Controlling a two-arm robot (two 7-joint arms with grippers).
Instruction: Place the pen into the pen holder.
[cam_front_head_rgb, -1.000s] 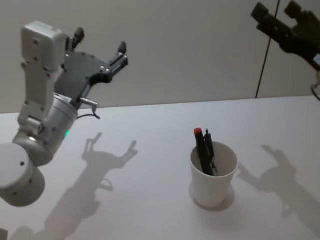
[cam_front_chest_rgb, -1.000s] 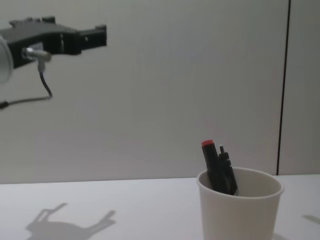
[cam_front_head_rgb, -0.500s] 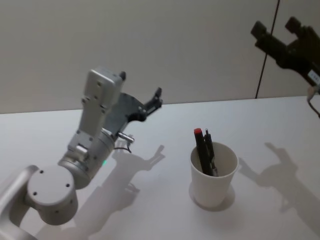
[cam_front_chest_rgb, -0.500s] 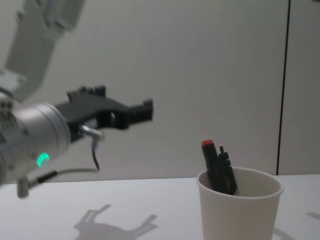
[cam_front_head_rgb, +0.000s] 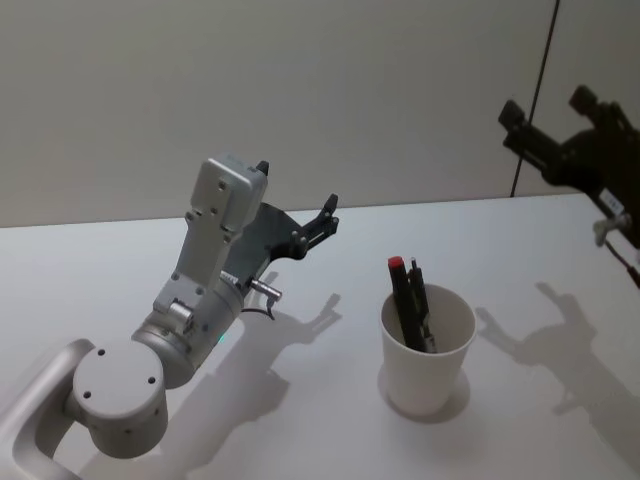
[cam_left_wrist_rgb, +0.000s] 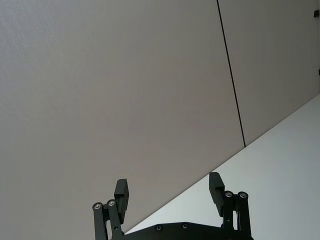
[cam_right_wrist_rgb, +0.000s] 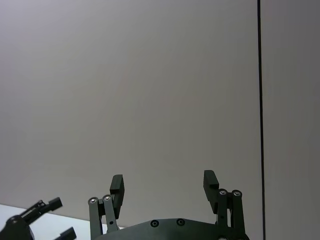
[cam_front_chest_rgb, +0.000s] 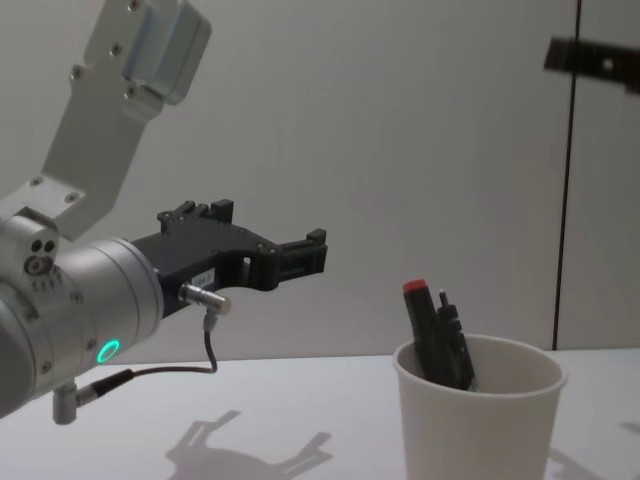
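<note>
The pen holder (cam_front_head_rgb: 422, 384), a wide white paper cup (cam_front_chest_rgb: 480, 435), stands on the table right of centre. Inside it lean two dark pens, one with a red cap (cam_front_head_rgb: 401, 296) (cam_front_chest_rgb: 424, 325), both sticking up above the rim. My left gripper (cam_front_head_rgb: 296, 190) hovers open and empty above the table, left of the cup and apart from it (cam_front_chest_rgb: 308, 258); the left wrist view shows its two fingers spread against the wall (cam_left_wrist_rgb: 168, 187). High at the right, my right gripper (cam_front_head_rgb: 548, 106) is raised, open and empty (cam_right_wrist_rgb: 163, 181).
The white table (cam_front_head_rgb: 90, 260) stretches around the cup, carrying the arms' shadows. A beige wall with a dark vertical seam (cam_front_head_rgb: 536, 100) rises behind it. The left arm's grey wrist and cable (cam_front_chest_rgb: 80, 320) fill the near left.
The left arm has swung down and to the right, bringing its open gripper nearer the cup. The right gripper has sunk a little. The cup and pens have stayed put.
</note>
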